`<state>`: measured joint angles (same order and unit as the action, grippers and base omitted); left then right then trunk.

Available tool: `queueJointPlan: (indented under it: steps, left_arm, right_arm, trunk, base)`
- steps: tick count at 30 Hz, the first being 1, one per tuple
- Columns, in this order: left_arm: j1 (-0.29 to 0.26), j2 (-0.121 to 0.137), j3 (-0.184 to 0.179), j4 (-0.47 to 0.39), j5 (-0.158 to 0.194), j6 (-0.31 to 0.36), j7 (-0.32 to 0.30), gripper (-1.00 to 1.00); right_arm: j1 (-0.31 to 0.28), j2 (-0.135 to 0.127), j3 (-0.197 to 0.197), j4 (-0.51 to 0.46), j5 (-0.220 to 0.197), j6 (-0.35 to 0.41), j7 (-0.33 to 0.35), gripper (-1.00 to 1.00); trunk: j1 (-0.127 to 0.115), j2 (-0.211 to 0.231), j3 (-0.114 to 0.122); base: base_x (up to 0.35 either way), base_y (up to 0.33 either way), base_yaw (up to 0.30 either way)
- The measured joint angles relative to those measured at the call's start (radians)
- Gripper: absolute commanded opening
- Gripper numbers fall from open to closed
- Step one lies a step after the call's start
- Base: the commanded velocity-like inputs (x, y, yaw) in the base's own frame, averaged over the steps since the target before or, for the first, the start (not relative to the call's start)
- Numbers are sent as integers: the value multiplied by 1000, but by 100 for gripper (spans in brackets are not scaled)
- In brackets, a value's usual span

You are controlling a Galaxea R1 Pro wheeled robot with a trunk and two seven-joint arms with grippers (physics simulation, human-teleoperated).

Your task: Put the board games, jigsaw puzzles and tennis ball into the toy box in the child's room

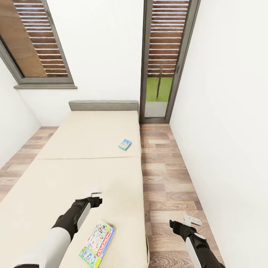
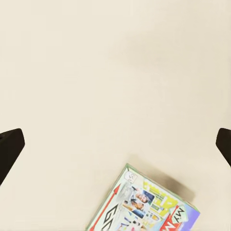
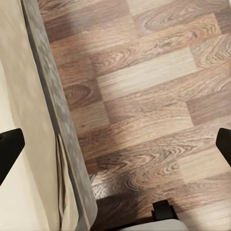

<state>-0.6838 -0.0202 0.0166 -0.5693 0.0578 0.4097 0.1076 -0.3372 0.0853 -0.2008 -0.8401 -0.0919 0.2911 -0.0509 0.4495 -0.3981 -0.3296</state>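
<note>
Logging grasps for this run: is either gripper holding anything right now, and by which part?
Nothing is held. The left gripper hangs open above the bed, near the green-edged game box; the right gripper is open over the floor.

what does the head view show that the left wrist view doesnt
Head view alone: the small blue board game farther up the bed, the grey headboard, the slatted windows, the wood-plank floor, and both arms, the left end effector over the cover and the right end effector over the floor.

Left wrist view alone: close print on the green-edged board game and that end effector's dark fingertips spread wide at the frame edges.

Shared: the cream bed cover and that same green-edged game lying flat on it, not gripped.
</note>
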Motion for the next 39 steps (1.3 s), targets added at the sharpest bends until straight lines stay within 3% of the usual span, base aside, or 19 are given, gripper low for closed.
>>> queueJointPlan:
  steps: [14,20,24,28,39]
  left_arm:
    - [0,-2,2,-41,1,30,-2,100]
    - [0,-2,2,-129,1,156,-4,100]
    - [0,-1,0,-239,1,265,-4,100]
    - [3,-1,-2,-326,1,332,-5,100]
    - [5,-2,-4,-386,1,388,-5,100]
  right_arm:
    - [0,0,-1,0,-1,0,0,100]
    - [0,0,-1,0,-1,0,0,100]
    - [0,-1,-1,0,-1,0,0,100]
    - [0,-1,0,0,-1,0,0,100]
    - [0,-2,1,0,-1,0,0,100]
  trunk:
    - [0,0,-23]
    - [0,0,-32]
    - [0,0,-39]
    - [0,0,-45]
    - [0,0,-63]
  base:
    - [0,0,0]
    - [0,0,0]
    - [0,0,0]
    - [0,0,0]
    - [0,0,0]
